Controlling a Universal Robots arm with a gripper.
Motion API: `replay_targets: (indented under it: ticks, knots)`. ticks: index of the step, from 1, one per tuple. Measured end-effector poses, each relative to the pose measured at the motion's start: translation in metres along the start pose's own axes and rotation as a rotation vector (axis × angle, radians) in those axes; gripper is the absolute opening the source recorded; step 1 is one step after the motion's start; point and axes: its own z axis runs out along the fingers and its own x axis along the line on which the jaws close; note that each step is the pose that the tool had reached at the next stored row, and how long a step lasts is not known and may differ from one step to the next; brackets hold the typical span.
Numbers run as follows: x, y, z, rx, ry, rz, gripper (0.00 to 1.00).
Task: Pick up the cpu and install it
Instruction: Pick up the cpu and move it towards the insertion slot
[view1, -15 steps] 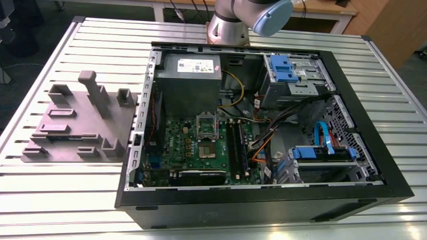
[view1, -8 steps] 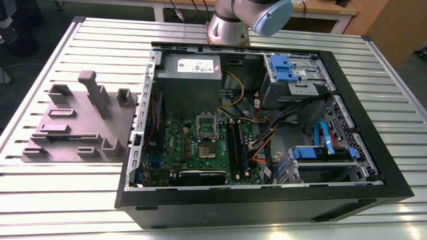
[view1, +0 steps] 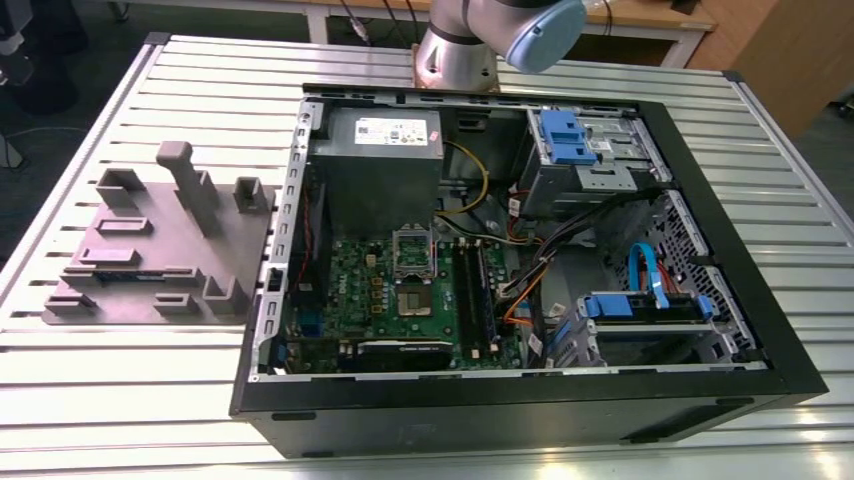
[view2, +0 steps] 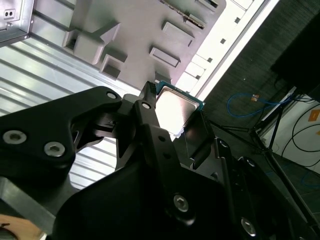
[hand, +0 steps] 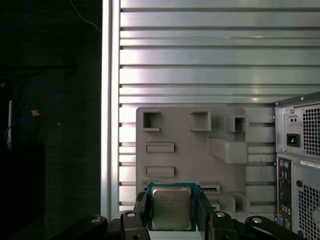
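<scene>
Now the tool (hand: 172, 206) is closed on the cpu (hand: 171, 215) above the grey fixture (hand: 185, 150); carrying step, installing not yet done.

Slatted metal table (view1: 107, 400), dark floor (hand: 50, 50) (wooden desk (view1: 654, 18) behind).

silvery square cpu (hand: 171, 214), green-edged, clamped edge-on in the gripper (hand: 172, 206).
</scene>
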Motion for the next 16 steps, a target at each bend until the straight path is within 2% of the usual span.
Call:
replay_targets:
  ticks: [16]
  knots:
    - [0.0,0.0002,-0.0058,0.0,0.0001,0.0,0.47]
